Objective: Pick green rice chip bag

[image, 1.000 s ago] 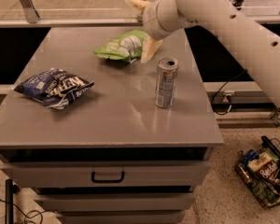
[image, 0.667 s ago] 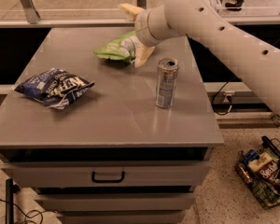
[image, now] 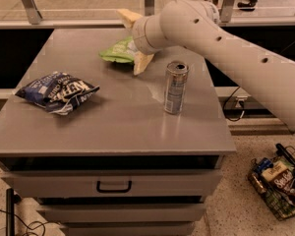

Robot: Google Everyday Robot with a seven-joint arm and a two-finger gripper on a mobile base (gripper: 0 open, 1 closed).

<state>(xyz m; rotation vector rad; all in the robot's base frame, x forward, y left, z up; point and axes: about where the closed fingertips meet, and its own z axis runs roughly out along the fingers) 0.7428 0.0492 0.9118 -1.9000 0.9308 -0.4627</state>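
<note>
Clearly, the green rice chip bag [image: 117, 52] lies at the far middle of the tabletop [image: 113, 127]. The gripper [image: 129, 42] is at its right end, spread wide, with one pale finger beyond the bag and one on its near side. A good grasp, I judge, means settling both fingers around the crinkly body, closing gently and lifting straight up, clear of the upright can [image: 175, 86] nearby on the right.
</note>
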